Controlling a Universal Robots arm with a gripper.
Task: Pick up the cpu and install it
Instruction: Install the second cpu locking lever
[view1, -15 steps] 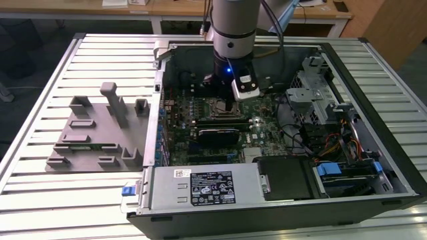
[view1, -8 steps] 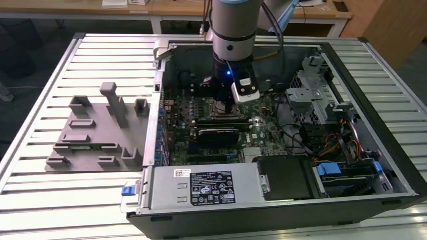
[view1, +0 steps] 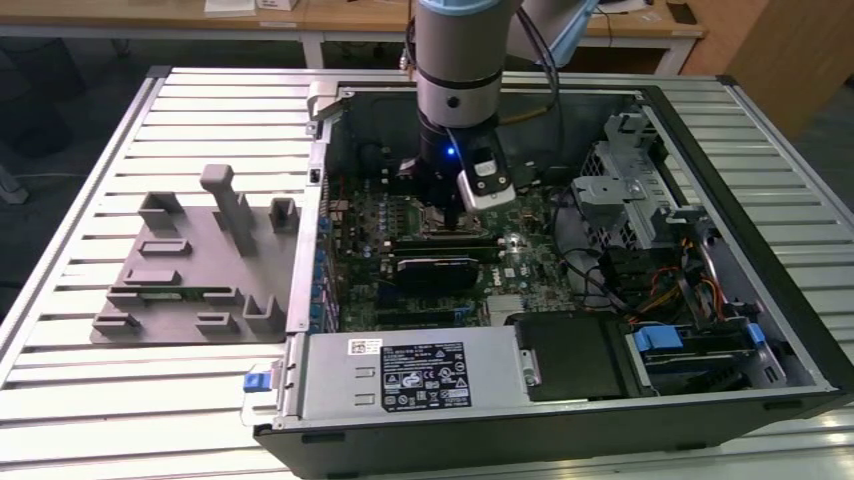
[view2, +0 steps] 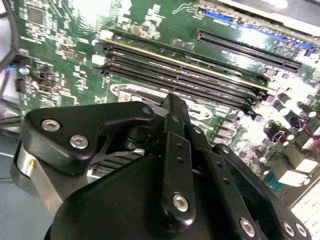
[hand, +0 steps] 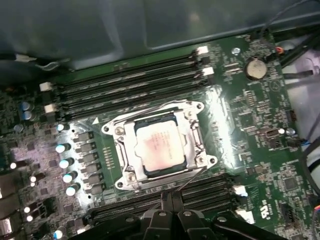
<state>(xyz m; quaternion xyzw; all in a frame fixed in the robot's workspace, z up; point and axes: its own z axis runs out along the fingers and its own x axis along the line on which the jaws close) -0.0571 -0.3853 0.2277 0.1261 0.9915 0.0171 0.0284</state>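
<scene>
The gripper (hand: 170, 202) hangs low over the motherboard (hand: 250, 150) inside the open computer case (view1: 747, 330), fingers pressed together and holding nothing. Just beyond its fingertips the cpu (hand: 159, 146) lies in its socket (metal frame around it).

Ext. view high over open case (view1: 561, 300) — both wrist cams close on motherboard (hand: 260, 150).

A: Arm pose?
B: Arm (view1: 458, 60) enters from 12 o'clock in the exterior view and hangs vertical, wrist down.
A: Gripper?
B: Gripper (hand: 170, 199) black; linkages (view2: 175, 165) drawn together, fingertips meeting at one narrow point.
</scene>
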